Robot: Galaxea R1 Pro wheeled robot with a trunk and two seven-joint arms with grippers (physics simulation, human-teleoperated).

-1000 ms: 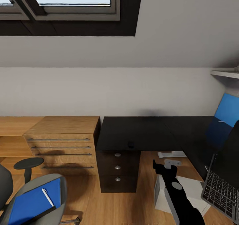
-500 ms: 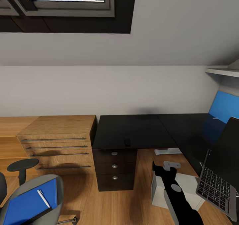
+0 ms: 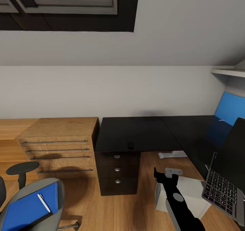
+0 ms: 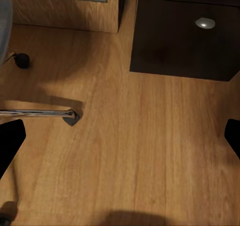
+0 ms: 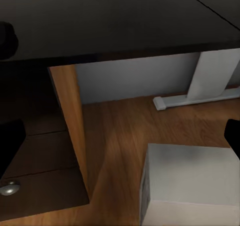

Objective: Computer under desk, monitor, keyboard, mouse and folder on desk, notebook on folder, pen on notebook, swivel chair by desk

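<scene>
Right gripper (image 3: 165, 175): raised in front of the trunk in the head view, fingers apart, nothing between them. Its wrist camera looks under the desk top at the white desk leg (image 5: 209, 80) and the top of the computer (image 5: 192, 178), which stands on the floor just below and ahead of the gripper.

Left gripper (image 4: 120, 141): dark fingertips at the two sides of its wrist view, spread wide, empty. It points down at bare wood floor (image 4: 140, 151), with a chrome leg of the swivel chair (image 4: 40, 114) to one side and the lowest desk drawer (image 4: 185, 38) beyond.

Outward from the right gripper: computer (image 3: 185, 193) beside the drawer stack, at the open edge of the desk (image 3: 136, 132); whether it counts as fully under the top I cannot tell. Mouse (image 3: 130, 144) sits near the front edge of the desk, above the drawers. Monitor (image 3: 231, 152) and keyboard (image 3: 223, 191) are at the far right; the keyboard lies keys up, its support not visible.

Key relation: the folder (image 3: 29, 207) lies on the seat of the swivel chair (image 3: 58, 193) at the lower left, long axis running left to right across the seat, pen (image 3: 44, 203) lying across it. My judgement: the left arm is nearer, and the folder lies to the left of the left gripper and above where it now points.
</scene>
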